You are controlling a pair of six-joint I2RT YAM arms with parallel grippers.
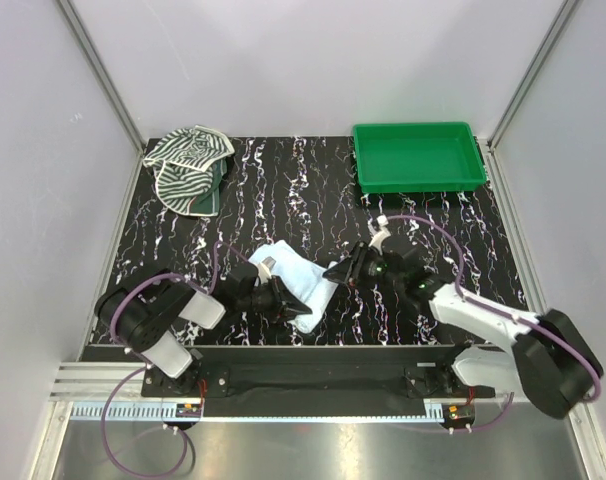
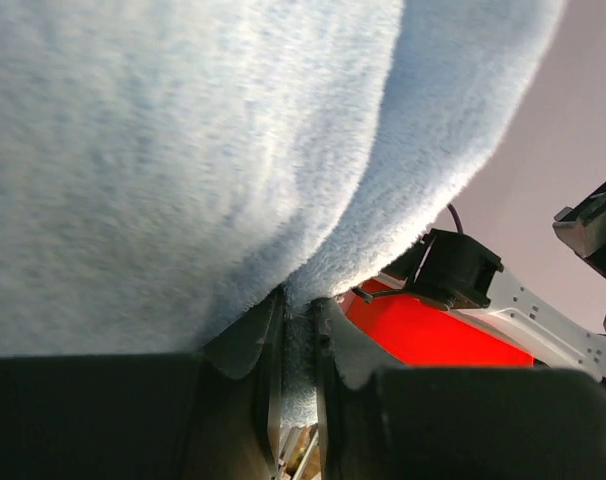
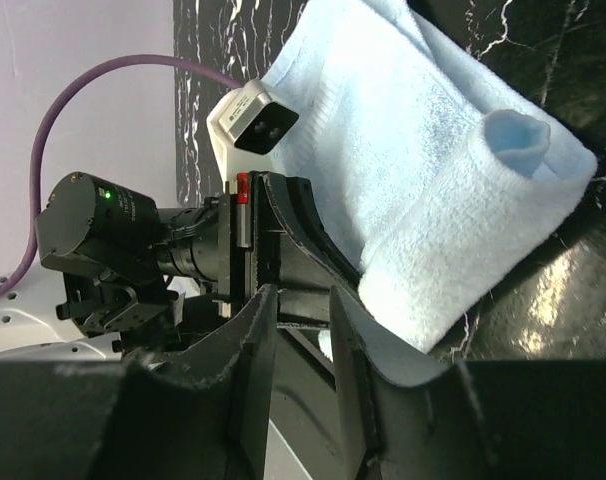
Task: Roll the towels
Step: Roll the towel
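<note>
Near towel [image 1: 295, 270] sits central, seemingly; far towel [image 1: 188, 165] back-left, tray [image 1: 418, 160] back-right.

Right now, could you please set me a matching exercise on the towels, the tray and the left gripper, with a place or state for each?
Things:
1. pale blue towel
2. striped towel
3. green tray
4. left gripper

Places or states:
A. at the far right
B. crumpled at the far left
C. shut on a fold of cloth
D. near the front, about the middle

Pairs: 1-D, 2-B, 3-A, 4-C
</note>
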